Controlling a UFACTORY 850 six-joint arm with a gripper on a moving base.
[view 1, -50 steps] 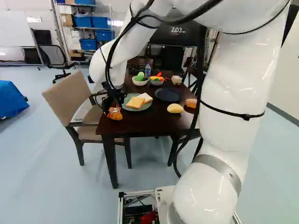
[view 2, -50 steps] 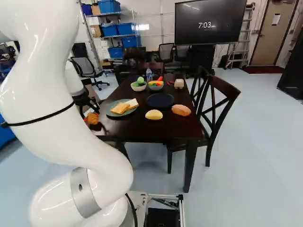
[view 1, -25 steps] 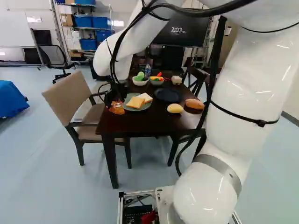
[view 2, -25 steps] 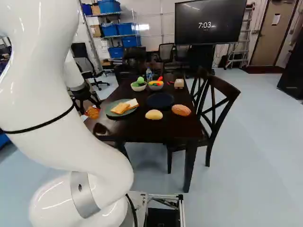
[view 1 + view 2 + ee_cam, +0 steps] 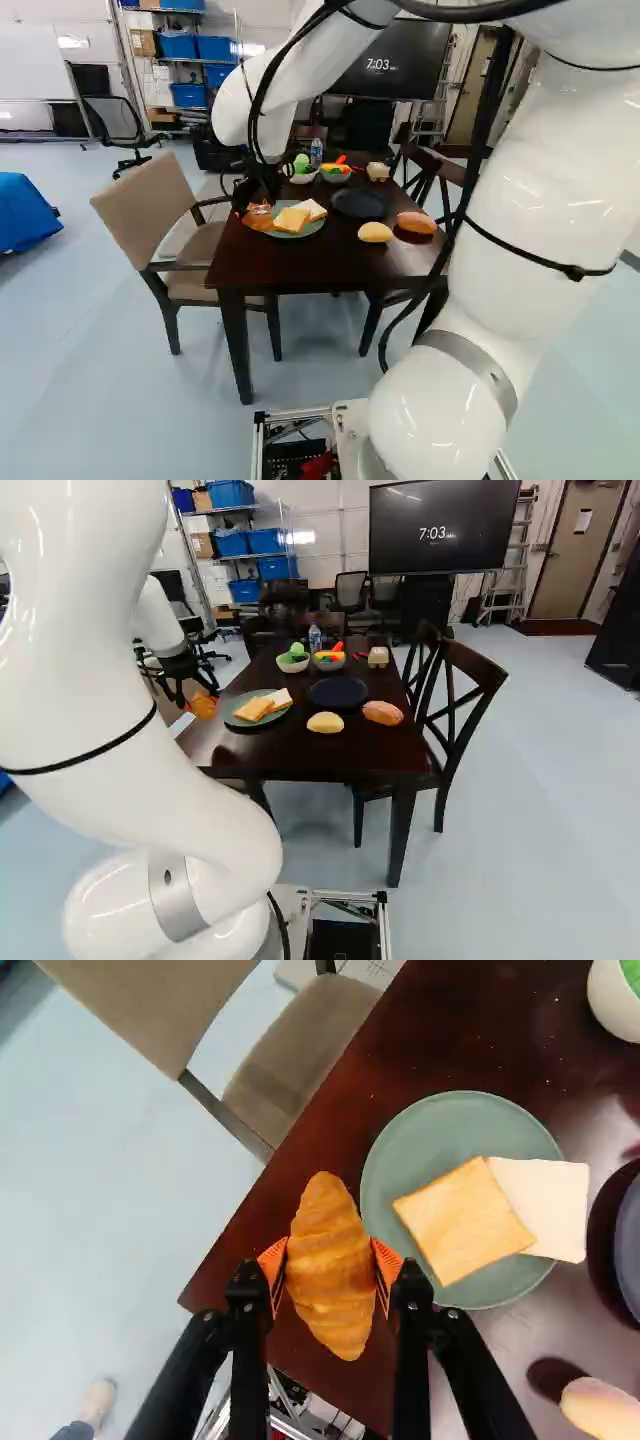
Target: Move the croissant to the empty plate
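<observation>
In the left base view, one pincer (image 5: 258, 208) pinches the one croissant (image 5: 258, 222) near one green plate (image 5: 300, 235) bearing two bread slices (image 5: 292, 219), with one empty dark plate (image 5: 359, 204) and two buns (image 5: 375, 232) on the table (image 5: 300, 262). The right base view shows two bowls (image 5: 292, 668) and one bottle (image 5: 315, 638). In the wrist view, the pincer (image 5: 331, 1262) grips the croissant between two orange pads (image 5: 271, 1260), beside the green plate.
</observation>
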